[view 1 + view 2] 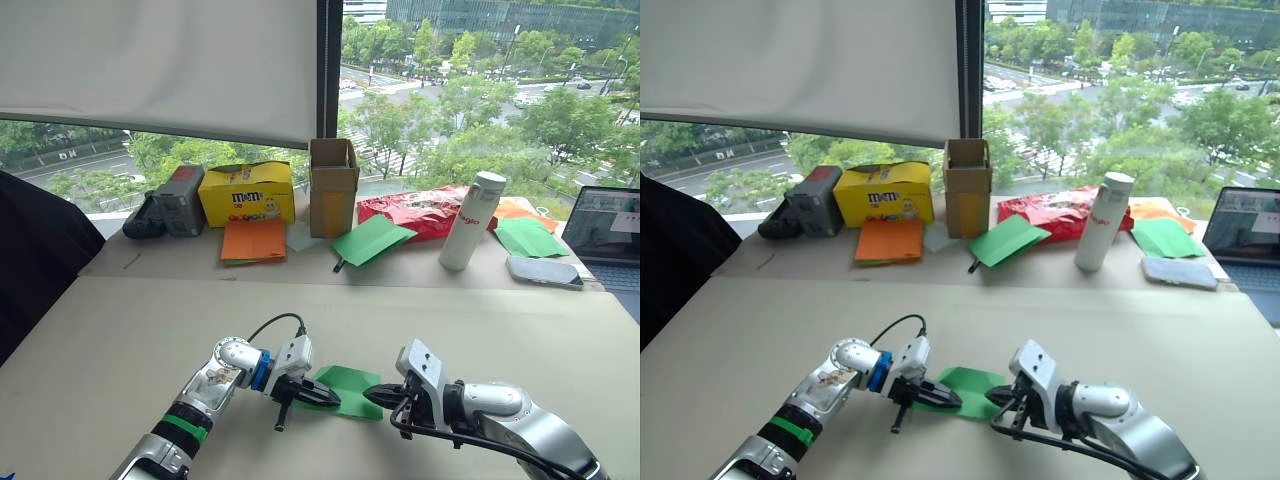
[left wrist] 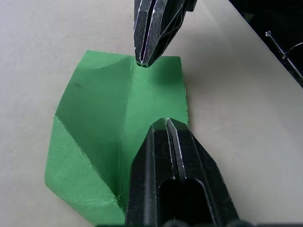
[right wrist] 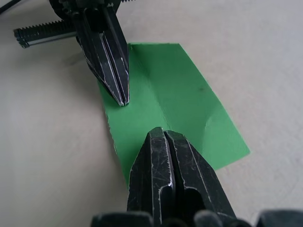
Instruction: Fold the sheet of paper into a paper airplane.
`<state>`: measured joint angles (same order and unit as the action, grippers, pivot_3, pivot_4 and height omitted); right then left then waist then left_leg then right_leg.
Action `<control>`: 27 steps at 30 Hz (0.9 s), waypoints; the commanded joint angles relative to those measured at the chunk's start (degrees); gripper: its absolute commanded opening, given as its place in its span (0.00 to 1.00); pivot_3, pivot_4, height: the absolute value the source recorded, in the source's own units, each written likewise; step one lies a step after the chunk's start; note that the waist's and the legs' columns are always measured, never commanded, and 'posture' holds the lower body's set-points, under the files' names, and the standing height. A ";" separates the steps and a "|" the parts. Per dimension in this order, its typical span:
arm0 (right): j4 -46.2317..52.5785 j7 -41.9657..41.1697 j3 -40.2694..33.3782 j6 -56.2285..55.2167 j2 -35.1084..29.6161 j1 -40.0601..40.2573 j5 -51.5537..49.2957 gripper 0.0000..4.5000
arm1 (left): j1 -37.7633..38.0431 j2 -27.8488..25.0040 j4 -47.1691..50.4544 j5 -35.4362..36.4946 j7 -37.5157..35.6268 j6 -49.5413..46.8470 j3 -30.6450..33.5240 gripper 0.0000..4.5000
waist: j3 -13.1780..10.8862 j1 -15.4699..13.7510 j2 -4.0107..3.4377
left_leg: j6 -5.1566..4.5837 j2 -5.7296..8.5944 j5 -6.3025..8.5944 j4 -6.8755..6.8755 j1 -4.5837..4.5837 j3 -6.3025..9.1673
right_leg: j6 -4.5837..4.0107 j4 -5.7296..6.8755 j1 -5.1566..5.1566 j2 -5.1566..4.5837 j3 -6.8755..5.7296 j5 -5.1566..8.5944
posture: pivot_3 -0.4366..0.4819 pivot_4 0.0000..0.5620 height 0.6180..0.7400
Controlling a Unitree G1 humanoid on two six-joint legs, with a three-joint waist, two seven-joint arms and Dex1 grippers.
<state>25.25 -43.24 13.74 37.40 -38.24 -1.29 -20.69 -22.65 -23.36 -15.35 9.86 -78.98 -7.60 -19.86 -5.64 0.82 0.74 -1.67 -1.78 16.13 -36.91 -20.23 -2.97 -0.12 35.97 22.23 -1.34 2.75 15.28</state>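
The sheet of paper point(image 1: 352, 384) is bright green and lies on the beige table near its front edge, partly folded, with a long centre crease point(image 2: 127, 109) and one corner turned in. My left gripper point(image 1: 333, 399) is shut, its tip resting on the sheet's left part point(image 2: 165, 124). Facing it from the right, my right gripper point(image 1: 368, 396) is also shut, with its tip over the sheet's opposite edge point(image 3: 163, 133). The two tips point at each other a short gap apart. The paper airplane is not made yet.
Along the back table by the window stand orange paper sheets point(image 1: 254, 240), a yellow box point(image 1: 247, 193), a cardboard box point(image 1: 333, 187), more green sheets point(image 1: 372, 240), a red bag point(image 1: 415, 212), a white bottle point(image 1: 472, 220), a phone point(image 1: 544, 270) and a laptop point(image 1: 605, 235).
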 commanded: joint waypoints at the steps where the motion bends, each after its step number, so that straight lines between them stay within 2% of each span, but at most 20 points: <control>1: 0.37 0.15 0.93 -0.05 -0.46 0.32 1.65 0.00 | 2.35 -1.73 3.79 1.25 3.25 -2.59 2.64 0.01 | 0.02 0.17 -0.02 | 0.00 -0.03 0.00 0.01 0.00 0.00 | 0.00 0.00 0.00 0.01 0.01 0.00 | 0.48 0.27 1.00; 9: -0.91 1.35 0.40 0.09 0.91 -0.65 3.05 0.00 | 4.78 -2.62 7.99 0.54 9.34 -5.91 2.98 0.01 | 0.05 0.10 -0.01 | 0.00 -0.05 0.00 0.01 0.03 0.00 | 0.00 0.03 -0.03 0.02 0.00 0.00 | 0.48 0.27 1.00; 15: -0.49 1.99 0.93 0.85 1.42 -0.63 3.40 0.00 | 10.59 -4.89 14.96 1.48 11.38 -9.52 2.26 0.01 | 0.08 0.19 -0.03 | 0.00 -0.11 0.00 0.03 0.04 0.00 | 0.00 0.03 -0.02 0.01 0.02 0.00 | 0.48 0.27 1.00; 21: -0.26 2.21 0.64 1.42 1.29 -0.37 3.22 0.00 | 11.14 -5.23 18.17 5.39 13.92 -13.70 6.01 0.01 | 0.07 0.14 -0.02 | 0.00 -0.11 0.00 0.04 0.05 0.01 | 0.00 0.04 -0.02 -0.03 0.02 0.00 | 0.48 0.27 1.00; 27: 0.08 3.15 1.17 2.35 2.29 -0.40 3.10 0.00 | 11.27 -7.63 17.87 8.26 12.33 -13.74 8.84 0.01 | 0.06 0.17 0.01 | 0.00 -0.12 0.00 0.04 0.06 0.02 | -0.01 0.04 0.00 -0.03 0.01 0.00 | 0.48 0.27 1.00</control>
<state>25.21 -40.87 14.55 38.36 -36.31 -1.93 -18.09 -11.36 -30.51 1.74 17.23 -66.21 -21.55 -11.98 -5.58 0.98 0.75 -1.66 -1.90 16.13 -36.87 -20.17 -2.95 -0.12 36.00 22.23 -1.39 2.76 15.29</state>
